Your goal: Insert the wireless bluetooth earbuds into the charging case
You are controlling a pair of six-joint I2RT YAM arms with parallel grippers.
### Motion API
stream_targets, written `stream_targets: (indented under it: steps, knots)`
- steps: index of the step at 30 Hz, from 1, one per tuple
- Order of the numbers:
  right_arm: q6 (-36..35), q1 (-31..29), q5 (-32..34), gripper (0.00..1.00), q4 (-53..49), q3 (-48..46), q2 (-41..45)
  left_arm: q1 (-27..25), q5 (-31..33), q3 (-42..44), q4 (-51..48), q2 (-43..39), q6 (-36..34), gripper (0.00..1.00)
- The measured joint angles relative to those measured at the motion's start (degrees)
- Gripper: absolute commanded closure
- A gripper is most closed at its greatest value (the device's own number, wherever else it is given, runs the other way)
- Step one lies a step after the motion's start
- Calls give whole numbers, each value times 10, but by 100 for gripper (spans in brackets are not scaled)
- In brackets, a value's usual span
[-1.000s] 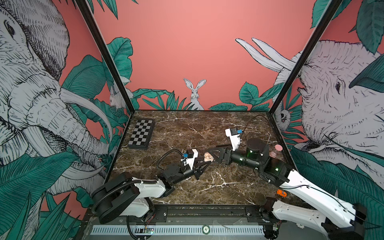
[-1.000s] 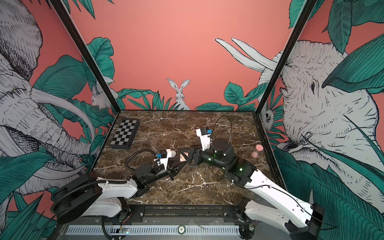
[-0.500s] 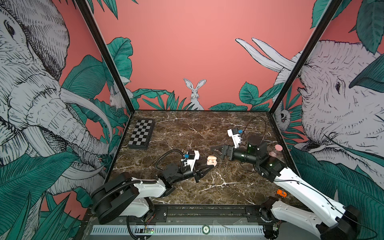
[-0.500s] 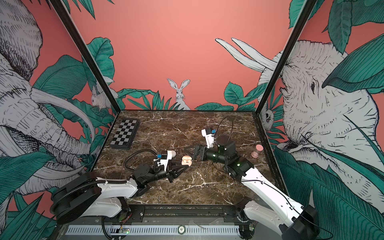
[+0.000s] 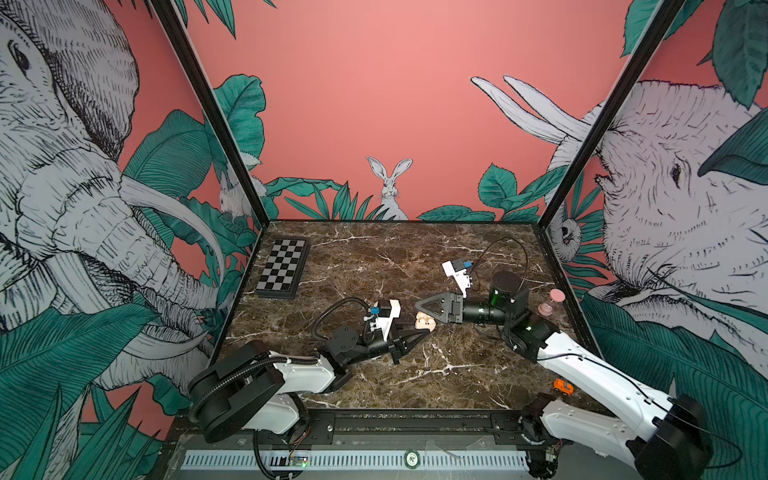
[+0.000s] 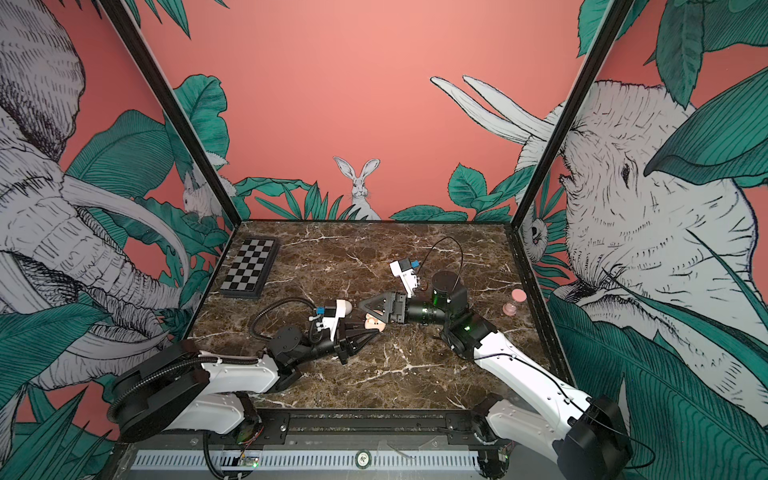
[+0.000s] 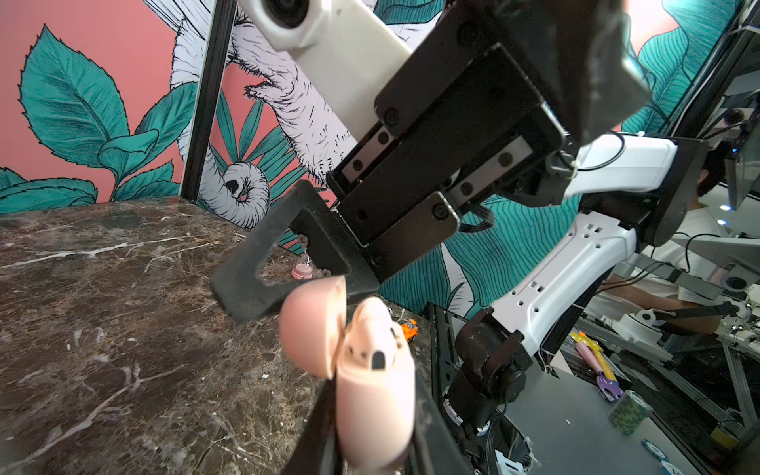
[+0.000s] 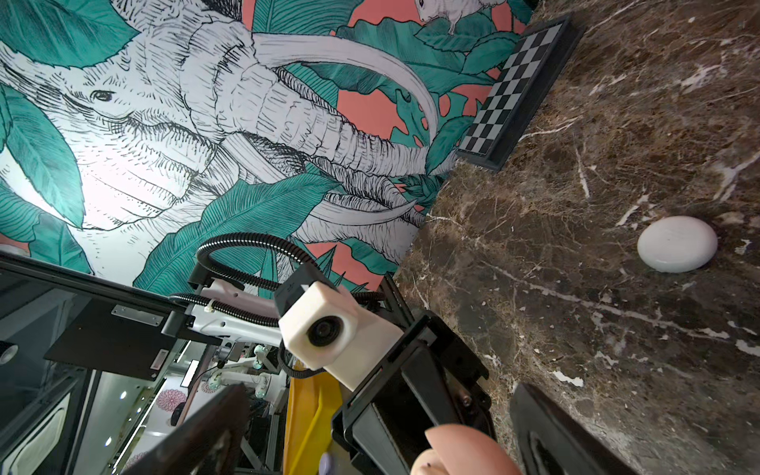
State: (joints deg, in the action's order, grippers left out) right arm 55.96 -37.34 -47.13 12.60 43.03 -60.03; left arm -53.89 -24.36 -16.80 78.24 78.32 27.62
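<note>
My left pincer [image 5: 419, 333] is clamped tight on the pink charging case [image 5: 426, 322], a little below the middle of both top views. Its lid [image 7: 312, 329] stands open. In the left wrist view one pale earbud [image 7: 372, 341] sits in its well, a dark spot showing. Whether a second one lies beside it I cannot tell.

My right pincer [image 5: 420, 308] is spread wide and reaches in from the right. In the right wrist view the case shows between its two fingers, and I cannot tell if either one touches it.

Under us is the bench [image 5: 415, 374], dark brown marble with white veins. A white puck [image 8: 676, 243] lies on it, apart from both pincers. A chessboard [image 5: 282, 272] sits at the bench's upper left corner, and two small pink round pieces [image 5: 557, 296] sit by its right edge. A tiny orange toy [image 5: 563, 386] is at the lower right beside my right arm.

The walls [image 5: 374, 104] are coral, painted with elephants, green leaves and a rabbit, with black posts at the corners.

A second ago my right pincer was pressed in against the left one's tip, with the case half hidden between them. Now my right arm has come down a little, its fingers have spread wider, and the case shows plainly. My left grip has not changed.
</note>
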Motion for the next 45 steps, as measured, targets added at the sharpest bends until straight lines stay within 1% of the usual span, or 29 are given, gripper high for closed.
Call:
stream_targets:
  steps: [3,7,9,11,13,16,17,20,24,29,33,38,39,40,42,43,44,45]
  knots:
    - [0,1,-6,2,0,0,15,-2,9,0,3,1,0,100]
    - [6,-2,-43,2,0,2,50,-2,33,0,-11,11,0,100]
    - [6,-2,-55,5,-3,6,65,-2,46,0,-19,17,0,100]
    - [-7,-2,-49,2,-37,19,81,0,60,-1,-34,23,0,100]
    - [-44,-2,-18,2,-109,48,96,2,69,-7,-66,25,0,100]
    - [-104,5,61,2,-218,99,102,4,72,-44,-160,29,7,100]
    - [-116,10,83,2,-241,107,99,4,70,-67,-205,32,11,100]
    - [-132,33,143,2,-291,105,80,5,61,-121,-294,50,27,100]
    - [-131,52,211,2,-325,66,44,7,69,-159,-390,87,57,100]
    - [-132,58,272,2,-360,46,46,16,89,-174,-482,146,110,100]
    - [-141,61,292,2,-361,46,57,29,87,-182,-508,195,160,100]
    - [-147,62,316,2,-369,45,66,35,83,-215,-519,218,193,100]
    - [-148,63,320,2,-370,43,68,35,82,-218,-522,220,196,96]
    - [-149,64,325,2,-371,41,71,36,81,-222,-525,222,200,89]
    - [-151,66,333,2,-375,37,75,38,76,-229,-535,224,205,79]
    - [-152,68,335,2,-377,36,76,38,74,-233,-543,224,206,70]
    - [-153,69,337,2,-379,35,77,38,73,-237,-552,224,206,55]
    - [-154,70,339,2,-380,35,77,39,71,-240,-559,224,210,52]
